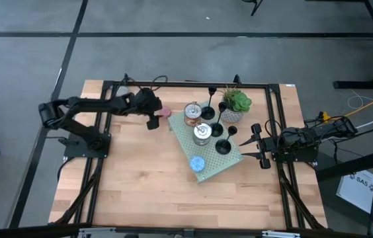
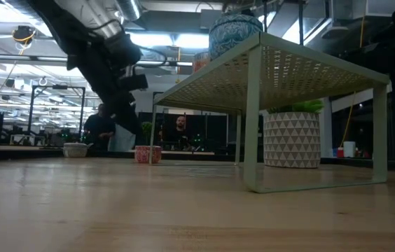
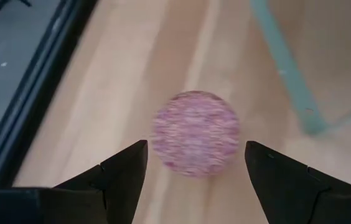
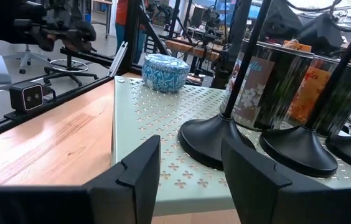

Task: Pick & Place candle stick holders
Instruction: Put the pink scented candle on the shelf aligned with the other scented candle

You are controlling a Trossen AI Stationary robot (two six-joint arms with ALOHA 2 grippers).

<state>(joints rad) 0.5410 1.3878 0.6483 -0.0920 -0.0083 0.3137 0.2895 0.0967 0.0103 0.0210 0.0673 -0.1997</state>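
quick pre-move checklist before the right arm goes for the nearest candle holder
1. Right claw open: ok, fingers apart.
2. Right claw lined up with the nearest candle stick holder: ok, its base sits just ahead of the gap.
3. Holder upright on the green rack: ok.
4. Room beside it: not ok, a second holder and the tins crowd close.
5. Left claw out of the way: ok, open over the pink candle, off the rack.
6. Drop-off spot: cannot tell.

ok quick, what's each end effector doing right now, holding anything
left end effector: open, empty, above the pink candle.
right end effector: open, empty, facing the nearest candle stick holder.
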